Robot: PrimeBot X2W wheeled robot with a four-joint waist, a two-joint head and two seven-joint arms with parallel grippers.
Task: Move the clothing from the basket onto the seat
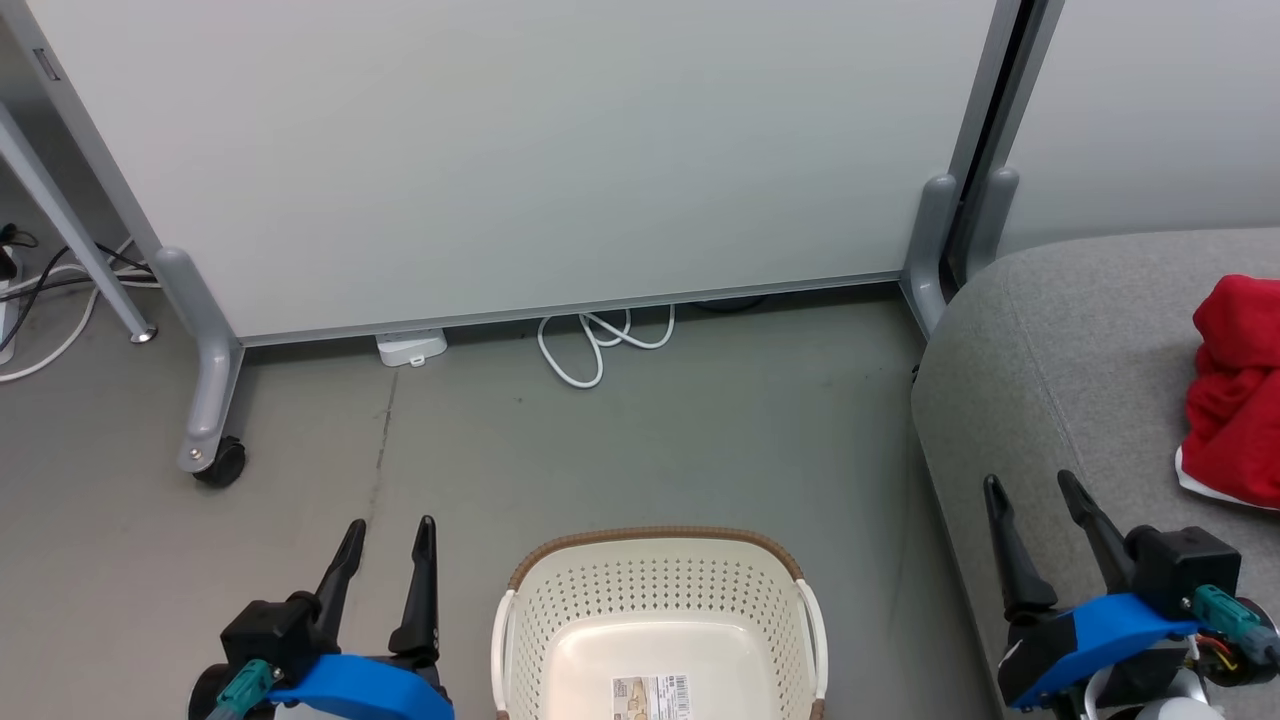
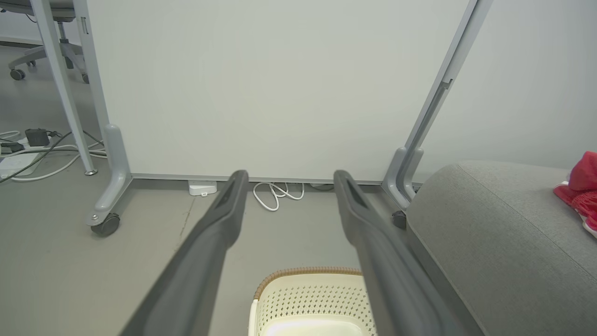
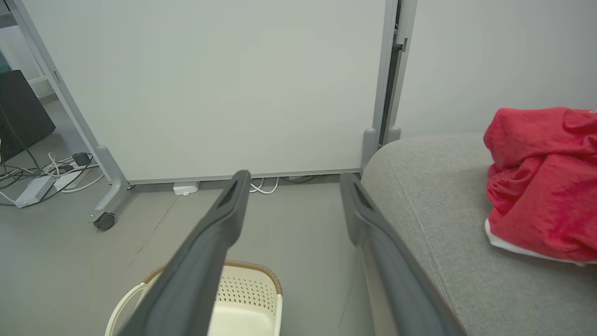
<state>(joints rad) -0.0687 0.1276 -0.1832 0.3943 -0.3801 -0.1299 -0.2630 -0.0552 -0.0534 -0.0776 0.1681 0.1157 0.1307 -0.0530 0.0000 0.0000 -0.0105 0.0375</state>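
Observation:
The red clothing [image 1: 1235, 390] lies crumpled on the grey seat [image 1: 1060, 340] at the right, white trim along its lower edge; the same heap [image 3: 541, 182] is large in the right wrist view. The cream basket [image 1: 655, 620] sits on the floor at the bottom centre, with only a paper label [image 1: 652, 697] on its floor. My left gripper [image 1: 388, 530] hangs open left of the basket, holding nothing. My right gripper [image 1: 1030, 485] is open over the seat's front corner, left of the clothing and apart from it.
A white partition panel [image 1: 520, 150] on grey wheeled legs [image 1: 212, 400] stands behind the basket. White cable [image 1: 595, 345] and a small white box [image 1: 410, 347] lie at its foot. More cables [image 1: 50, 290] trail at the far left. Grey floor [image 1: 650, 440] lies between panel and basket.

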